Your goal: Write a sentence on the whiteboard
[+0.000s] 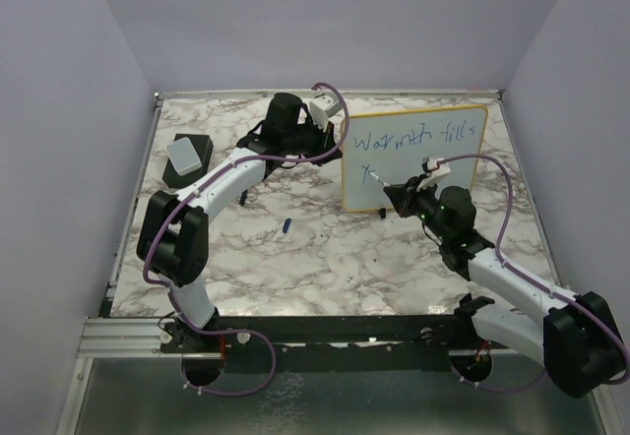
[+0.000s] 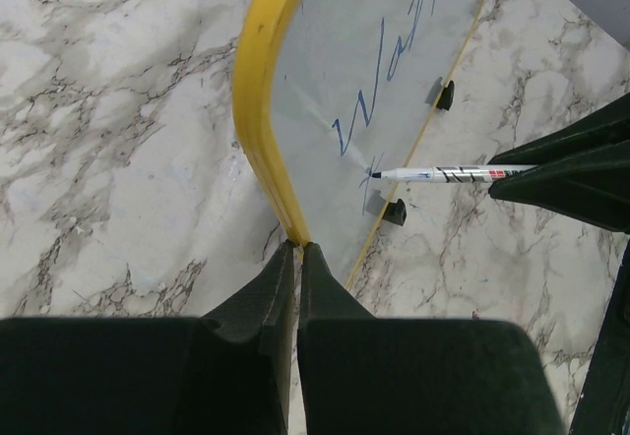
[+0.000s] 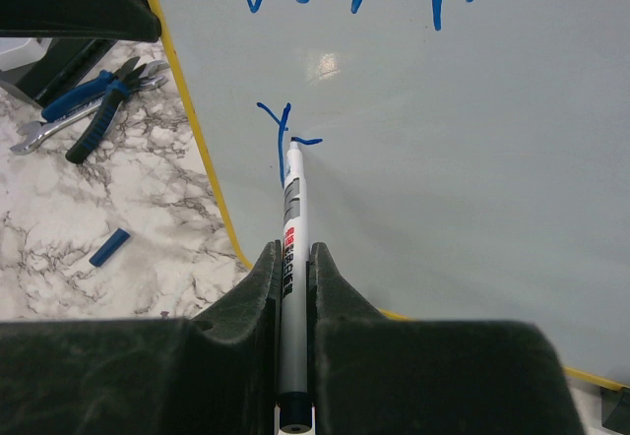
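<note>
The whiteboard [image 1: 443,174] stands upright on small black feet at the back middle of the table. My left gripper [image 1: 330,142] is shut on its yellow frame [image 2: 258,91], the fingertips [image 2: 313,254] pinching the rim at the left edge. The sentence [image 1: 413,140] is in blue: "Warmth fills" on the top line, and a "y" [image 3: 281,120] below it. My right gripper [image 3: 293,258] is shut on a grey-white marker [image 3: 291,209]. The marker's tip touches the board just right of the "y". The marker [image 2: 453,173] also shows from the left wrist.
A grey-topped black eraser block [image 1: 185,156] lies at the back left. A blue marker cap [image 1: 285,225] rests on the marble in front of the board. Blue-handled pliers [image 3: 98,110] lie left of the board. Walls enclose the table on three sides.
</note>
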Controlling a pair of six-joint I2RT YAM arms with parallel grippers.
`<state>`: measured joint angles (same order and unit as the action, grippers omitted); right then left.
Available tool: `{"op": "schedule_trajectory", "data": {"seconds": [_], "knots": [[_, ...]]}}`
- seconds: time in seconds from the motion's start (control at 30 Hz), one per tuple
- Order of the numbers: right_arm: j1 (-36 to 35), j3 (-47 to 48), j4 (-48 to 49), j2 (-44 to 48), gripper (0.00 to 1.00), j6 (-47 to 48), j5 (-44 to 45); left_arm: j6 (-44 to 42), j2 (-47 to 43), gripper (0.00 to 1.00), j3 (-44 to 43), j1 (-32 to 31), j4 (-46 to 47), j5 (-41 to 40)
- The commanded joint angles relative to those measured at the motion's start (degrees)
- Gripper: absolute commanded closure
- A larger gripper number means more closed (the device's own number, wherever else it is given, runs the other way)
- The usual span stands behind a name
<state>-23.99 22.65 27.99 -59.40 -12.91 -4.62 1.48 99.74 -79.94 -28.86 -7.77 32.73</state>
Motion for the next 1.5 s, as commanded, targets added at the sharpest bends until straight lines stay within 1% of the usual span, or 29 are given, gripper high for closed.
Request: {"op": "schedule_trajectory", "data": {"seconds": [0.0,0.27,0.63,0.77,0.9,1.1,1.47], "knots": [[0.21,0.81,0.36,-0.5,0.99,1.23,0.07,-0.77,0.44,1.0,-1.09,-0.32,-0.9,0.8],[0.21,-1.57,-3.22,2.7,0.99,0.18,2.76,-0.77,0.32,1.0,-1.09,-0.36,-0.93,0.84],[0.18,-1.78,-3.94,3.96,0.99,0.26,4.36,-0.68,0.28,1.0,-1.09,-0.36,-0.89,0.93],[0.21,-0.87,-4.1,2.29,0.99,0.73,3.45,-0.68,0.36,1.0,-1.09,-0.33,-0.93,1.0],[0.17,-0.91,-3.56,3.13,0.99,0.61,2.28,-0.76,0.27,1.0,-1.09,-0.32,-0.93,0.87],[0.18,0.34,-3.6,3.69,0.99,1.01,3.65,-0.67,0.31,1.0,-1.18,-0.32,-0.9,1.04],[0.22,1.63,-0.8,0.47,0.99,1.14,2.53,-0.68,0.12,1.0,-1.1,-0.32,-0.89,1.05]]}}
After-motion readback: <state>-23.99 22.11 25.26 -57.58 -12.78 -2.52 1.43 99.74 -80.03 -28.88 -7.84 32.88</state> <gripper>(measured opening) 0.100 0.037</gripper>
